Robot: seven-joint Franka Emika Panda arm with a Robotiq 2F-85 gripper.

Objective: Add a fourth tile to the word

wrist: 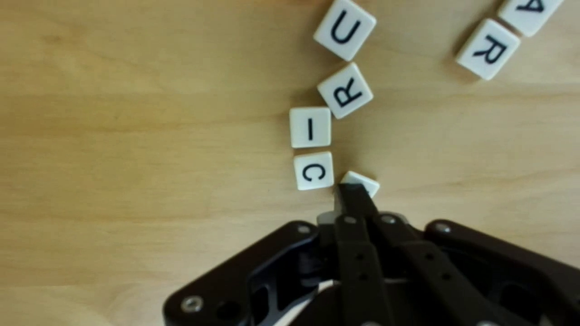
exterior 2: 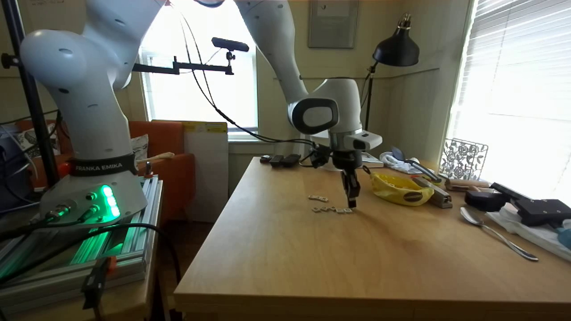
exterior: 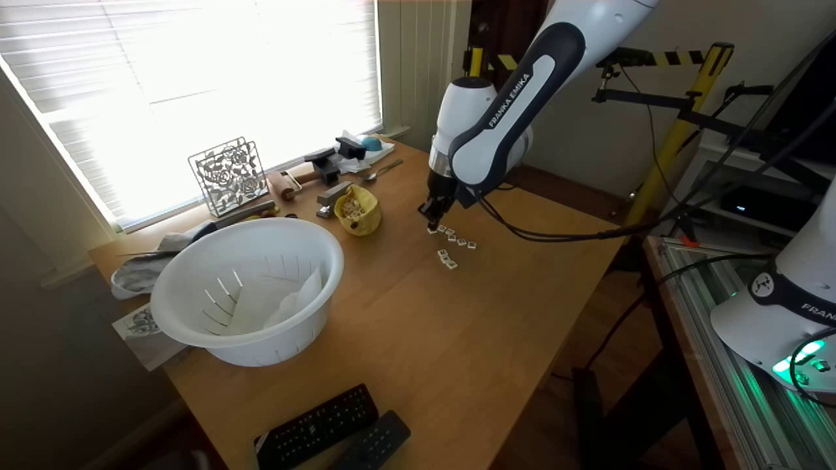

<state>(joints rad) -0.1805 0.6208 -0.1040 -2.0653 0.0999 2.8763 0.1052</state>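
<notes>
The word is a short row of three off-white tiles (exterior: 447, 259), also in an exterior view (exterior 2: 318, 198); its A (wrist: 528, 17) and R (wrist: 488, 49) show at the wrist view's upper right. A second, uneven row holds U (wrist: 345, 30), R (wrist: 345, 90), I (wrist: 310, 127) and C (wrist: 313, 170). Beside C lies another tile (wrist: 361, 178), mostly hidden under my fingertips. Which tile is the fourth tile I cannot tell. My gripper (wrist: 355, 190) is shut, pointing down at that tile, fingers together; contact is unclear. It also shows in both exterior views (exterior: 433, 224) (exterior 2: 352, 204).
A yellow container of tiles (exterior: 366, 220) stands near the gripper, also in an exterior view (exterior 2: 399, 191). A large white bowl (exterior: 330, 261) and black remotes (exterior: 320, 424) are on the table (exterior: 405, 352). A stapler (exterior 2: 439, 196) and spoon (exterior 2: 497, 234) lie beyond the container.
</notes>
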